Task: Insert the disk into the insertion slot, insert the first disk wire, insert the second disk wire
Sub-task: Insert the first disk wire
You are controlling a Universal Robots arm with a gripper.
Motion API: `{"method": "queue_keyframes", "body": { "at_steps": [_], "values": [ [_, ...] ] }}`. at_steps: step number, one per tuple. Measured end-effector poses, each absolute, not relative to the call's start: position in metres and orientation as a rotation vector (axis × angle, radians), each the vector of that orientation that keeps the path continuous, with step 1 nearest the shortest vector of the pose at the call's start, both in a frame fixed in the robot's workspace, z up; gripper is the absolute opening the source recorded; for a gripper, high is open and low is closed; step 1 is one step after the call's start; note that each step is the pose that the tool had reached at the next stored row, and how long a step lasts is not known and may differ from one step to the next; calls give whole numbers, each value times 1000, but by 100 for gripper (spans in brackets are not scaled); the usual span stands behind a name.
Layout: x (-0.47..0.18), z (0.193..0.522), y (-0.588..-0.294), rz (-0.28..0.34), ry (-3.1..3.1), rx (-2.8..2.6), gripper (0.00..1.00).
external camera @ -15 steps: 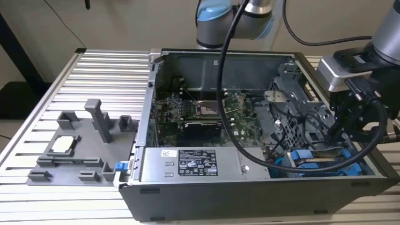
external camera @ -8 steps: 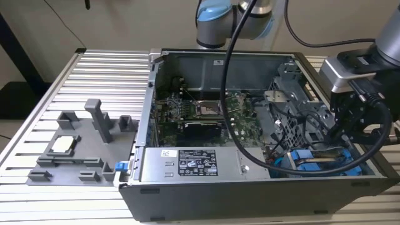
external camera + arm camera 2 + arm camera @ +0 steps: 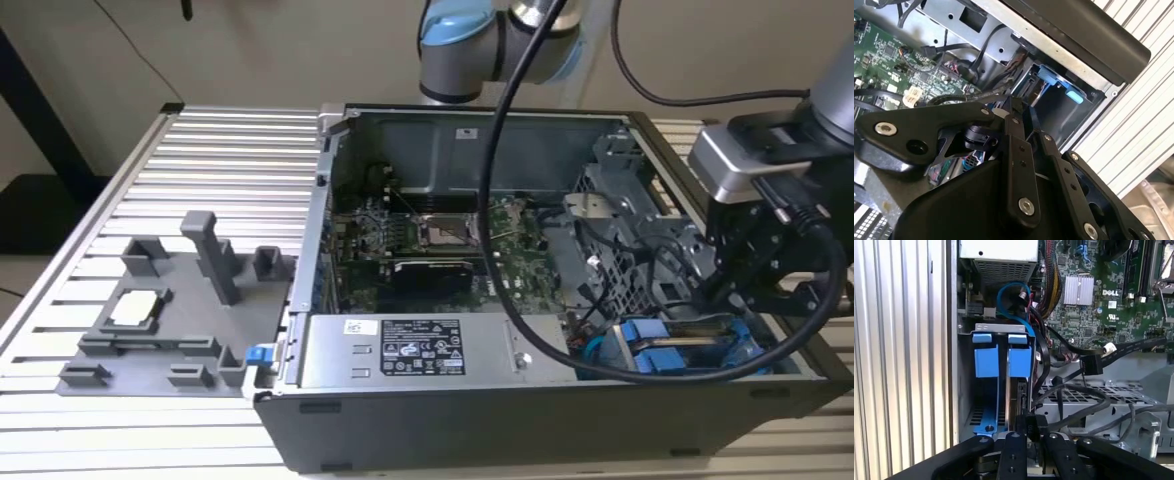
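Disk (image 3: 1020, 364) slotted; fingers (image 3: 1013, 452) pinch connector (image 3: 1036, 426) beside it.

Soft, even brightness throughout; pale glare on the ribbed counter (image 3: 1149, 125), darker shade inside the open computer case (image 3: 441, 150).

In the first wrist view, the disk (image 3: 1020, 362) stands edge-on in the insertion slot (image 3: 1003, 328), its flat faces hidden. The gripper (image 3: 1033, 436) body is cut off by the picture edge; it grips the black plug (image 3: 1035, 424). The exterior view cuts the arm (image 3: 467, 45) off at its upper edge.
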State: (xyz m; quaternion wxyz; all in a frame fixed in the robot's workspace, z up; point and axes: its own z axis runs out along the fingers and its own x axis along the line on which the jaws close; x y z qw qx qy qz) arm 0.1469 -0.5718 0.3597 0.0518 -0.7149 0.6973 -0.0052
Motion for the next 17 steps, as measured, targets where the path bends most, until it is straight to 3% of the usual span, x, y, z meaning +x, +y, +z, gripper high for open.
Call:
{"method": "queue_keyframes", "body": {
  "at_steps": [17],
  "values": [
    [157,352,-578,27,2147,-2180,19]
  ]
}}
